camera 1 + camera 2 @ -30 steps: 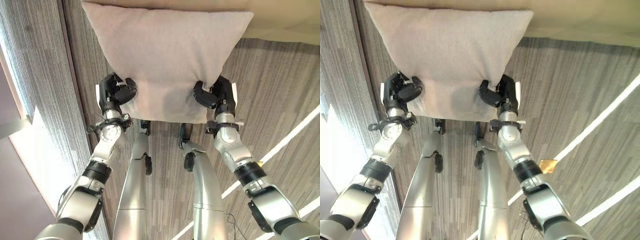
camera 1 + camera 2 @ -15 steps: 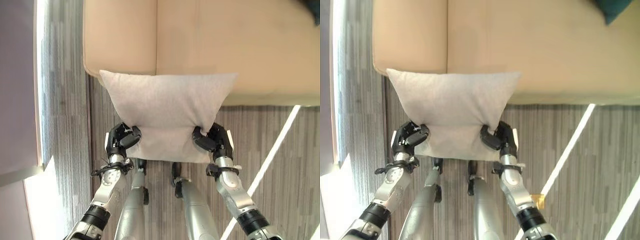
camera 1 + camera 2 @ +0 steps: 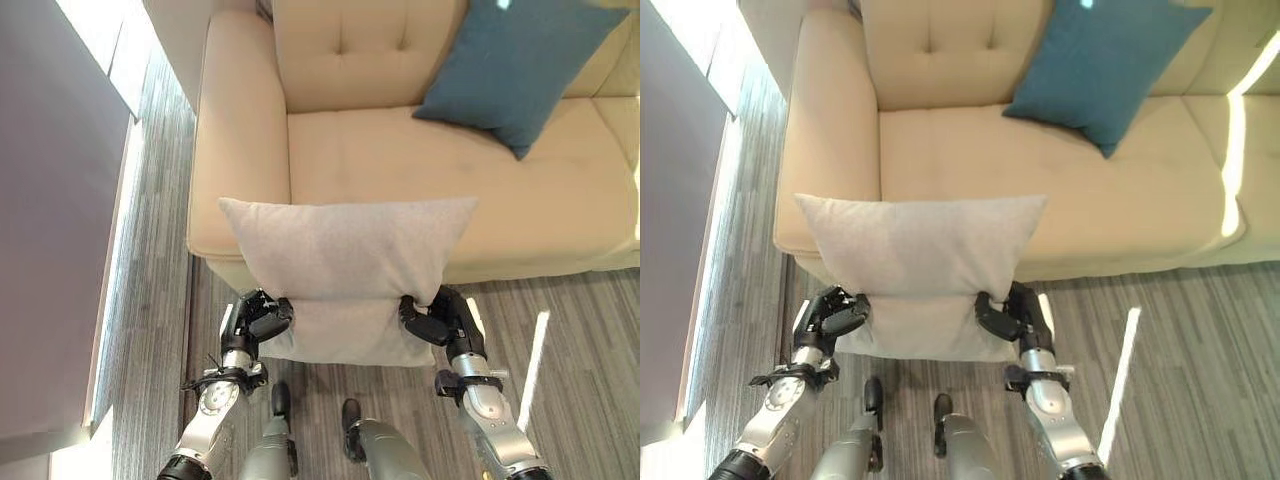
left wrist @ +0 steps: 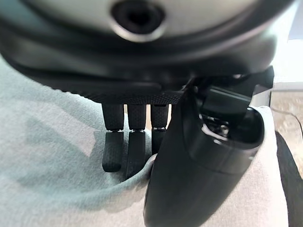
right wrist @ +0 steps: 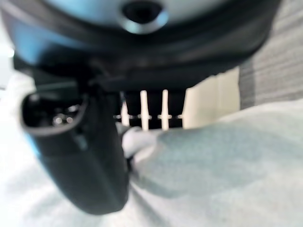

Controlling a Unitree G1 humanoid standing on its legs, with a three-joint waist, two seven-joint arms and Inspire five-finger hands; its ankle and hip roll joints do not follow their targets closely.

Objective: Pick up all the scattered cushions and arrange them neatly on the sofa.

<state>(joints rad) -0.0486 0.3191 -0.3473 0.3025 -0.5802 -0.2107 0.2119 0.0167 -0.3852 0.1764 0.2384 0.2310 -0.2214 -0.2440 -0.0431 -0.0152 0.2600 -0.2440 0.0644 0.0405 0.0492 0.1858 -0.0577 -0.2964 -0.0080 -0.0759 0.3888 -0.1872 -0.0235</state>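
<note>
Soft grey cushion (image 3: 345, 255) now nearer tufted beige sofa (image 3: 400, 160), pinched in both hands.

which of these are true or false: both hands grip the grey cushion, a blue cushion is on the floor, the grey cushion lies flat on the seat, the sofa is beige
1. Both hands grip the grey cushion: true; the left hand and right hand pinch its lower corners.
2. A blue cushion is on the floor: false; it leans against the sofa backrest.
3. The grey cushion lies flat on the seat: false; it is held up in front of the sofa's front edge.
4. The sofa is beige: true.
</note>
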